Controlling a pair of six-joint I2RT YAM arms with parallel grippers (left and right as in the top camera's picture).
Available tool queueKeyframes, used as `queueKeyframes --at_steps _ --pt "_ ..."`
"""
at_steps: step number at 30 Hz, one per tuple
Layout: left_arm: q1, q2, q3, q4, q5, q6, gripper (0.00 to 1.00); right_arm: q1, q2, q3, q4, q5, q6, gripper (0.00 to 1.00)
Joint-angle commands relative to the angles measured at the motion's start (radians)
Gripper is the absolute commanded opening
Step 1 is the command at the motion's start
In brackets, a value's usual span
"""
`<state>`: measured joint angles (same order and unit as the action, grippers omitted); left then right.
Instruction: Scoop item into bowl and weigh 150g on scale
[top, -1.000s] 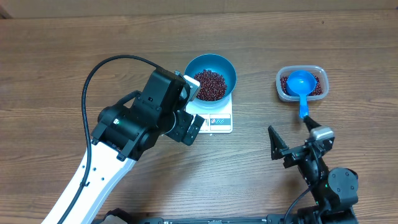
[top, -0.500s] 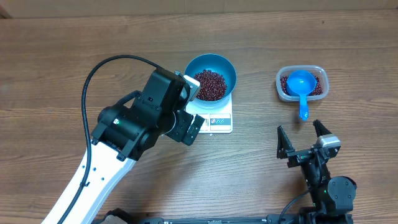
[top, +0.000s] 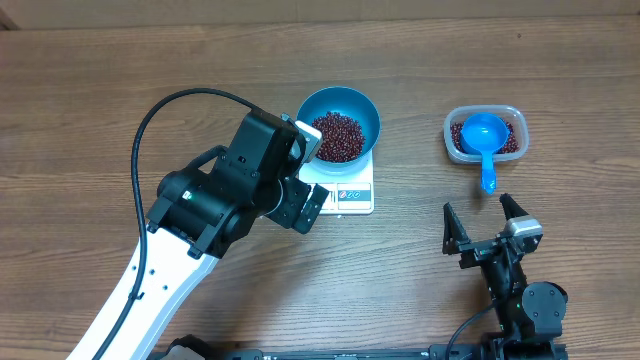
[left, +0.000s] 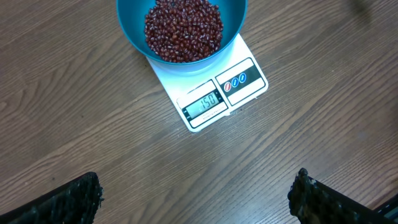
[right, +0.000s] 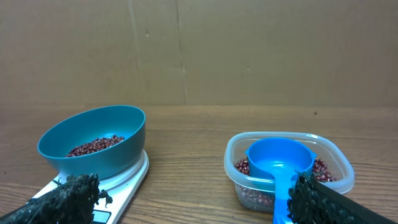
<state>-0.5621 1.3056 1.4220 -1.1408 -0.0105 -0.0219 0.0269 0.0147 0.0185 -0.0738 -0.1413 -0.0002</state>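
Note:
The blue bowl stands on the white scale and holds a pile of dark red beans. In the left wrist view the bowl with its beans sits at the top, and the scale display reads 150. My left gripper hovers open above bare table in front of the scale, nothing between its fingers. My right gripper is open near the front edge, short of the blue scoop, holding nothing. From the right wrist the bowl is at the left.
A clear plastic tub at the right holds more beans and the scoop, whose handle sticks out towards the right gripper. In the right wrist view the tub and scoop lie just ahead. A cardboard wall stands behind the table.
The right gripper has drawn back from the scoop handle and turned square to the tub; it has barely moved in the last half second. The left arm, bowl and scale have not moved.

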Motion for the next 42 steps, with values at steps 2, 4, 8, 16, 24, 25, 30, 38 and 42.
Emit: queueKeyframes --at_steps 2,4,8,16,24,25,30,38,42 --pt "0.006 0.003 0.013 0.000 0.011 0.015 0.99 -0.004 -0.012 -0.010 0.006 0.006 -0.001 1.00" --pt "0.006 0.003 0.013 0.000 0.011 0.015 0.99 -0.004 -0.012 -0.010 0.006 0.006 -0.001 1.00" --pt "0.006 0.003 0.013 0.000 0.011 0.015 0.99 -0.004 -0.012 -0.010 0.006 0.006 -0.001 1.00" --pt "0.006 0.003 0.013 0.000 0.011 0.015 0.99 -0.004 -0.012 -0.010 0.006 0.006 -0.001 1.00" --pt "0.006 0.002 0.013 0.000 0.011 0.015 1.00 -0.004 -0.012 -0.010 0.006 0.006 -0.001 1.00" --pt "0.006 0.002 0.013 0.000 0.011 0.016 1.00 -0.004 -0.012 -0.010 0.006 0.006 -0.001 1.00" --pt "0.006 -0.055 0.013 0.000 0.011 0.015 1.00 -0.004 -0.012 -0.010 0.005 0.006 -0.001 1.00" --pt "0.138 -0.302 0.013 -0.035 0.067 0.015 1.00 -0.004 -0.012 -0.010 0.006 0.006 -0.001 1.00" --pt "0.349 -0.442 0.013 -0.043 0.146 0.014 1.00 -0.004 -0.012 -0.010 0.005 0.006 -0.001 1.00"
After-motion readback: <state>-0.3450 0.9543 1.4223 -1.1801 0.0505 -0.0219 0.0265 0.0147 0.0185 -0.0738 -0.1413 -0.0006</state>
